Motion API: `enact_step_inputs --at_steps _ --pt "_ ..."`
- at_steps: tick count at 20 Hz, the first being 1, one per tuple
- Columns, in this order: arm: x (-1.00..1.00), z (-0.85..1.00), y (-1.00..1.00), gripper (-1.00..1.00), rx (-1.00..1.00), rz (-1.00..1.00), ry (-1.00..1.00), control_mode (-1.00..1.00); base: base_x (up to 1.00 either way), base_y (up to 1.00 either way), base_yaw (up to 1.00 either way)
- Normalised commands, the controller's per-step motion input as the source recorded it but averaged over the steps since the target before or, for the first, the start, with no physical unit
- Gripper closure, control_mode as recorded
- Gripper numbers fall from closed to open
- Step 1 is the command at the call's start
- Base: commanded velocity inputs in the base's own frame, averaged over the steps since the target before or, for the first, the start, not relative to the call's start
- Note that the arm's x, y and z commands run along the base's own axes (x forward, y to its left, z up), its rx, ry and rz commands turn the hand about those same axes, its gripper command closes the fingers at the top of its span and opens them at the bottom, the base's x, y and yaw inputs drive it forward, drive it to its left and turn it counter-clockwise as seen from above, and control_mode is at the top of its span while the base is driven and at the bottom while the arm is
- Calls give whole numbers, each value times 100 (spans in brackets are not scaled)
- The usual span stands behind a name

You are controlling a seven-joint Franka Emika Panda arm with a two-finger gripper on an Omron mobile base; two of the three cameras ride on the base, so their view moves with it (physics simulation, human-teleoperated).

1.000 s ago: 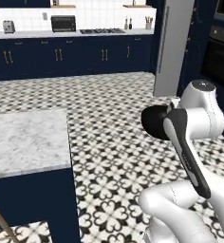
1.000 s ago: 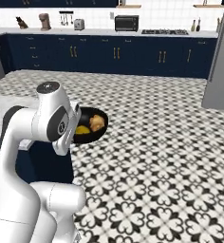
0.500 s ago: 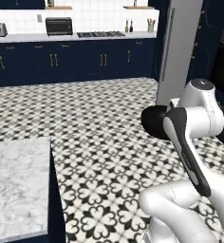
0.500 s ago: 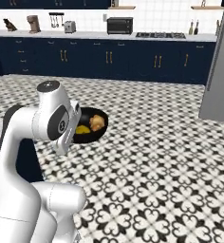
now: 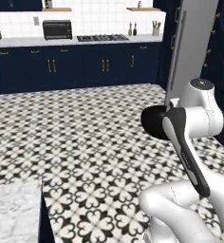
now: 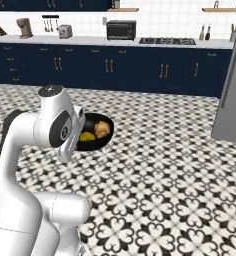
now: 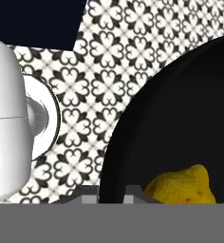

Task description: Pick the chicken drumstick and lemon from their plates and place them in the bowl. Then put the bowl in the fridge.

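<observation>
Above the patterned floor (image 6: 170,190), the claw (image 7: 111,192) pinches the rim of the black bowl (image 6: 93,135) — lemon (image 6: 86,136) and chicken drumstick (image 6: 103,129) lying inside — with the fridge (image 5: 192,47) off to the right.

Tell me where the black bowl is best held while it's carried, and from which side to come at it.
Grip the bowl by its thin rim, fingers closing from above over the edge nearest the arm. Its shallow, wide shape leaves nothing else to pinch, and the drumstick and lemon fill the middle. The gripper appears shut on that rim now, bowl tilted above the floor.
</observation>
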Motion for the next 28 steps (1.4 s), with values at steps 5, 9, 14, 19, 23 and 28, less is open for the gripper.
enact_step_inputs --at_steps 5,9,14,19,23,28 --pt "0 0 0 100 0 0 0 100 100 -10 0" --pt "0 0 0 100 0 0 0 100 100 -12 0" --pt "0 0 0 100 0 0 0 100 100 -16 0" --pt "0 0 0 100 0 0 0 100 100 -21 0" --pt "0 0 0 100 0 0 0 100 100 -13 -1" --pt "0 0 0 100 0 0 0 100 100 -8 -7"
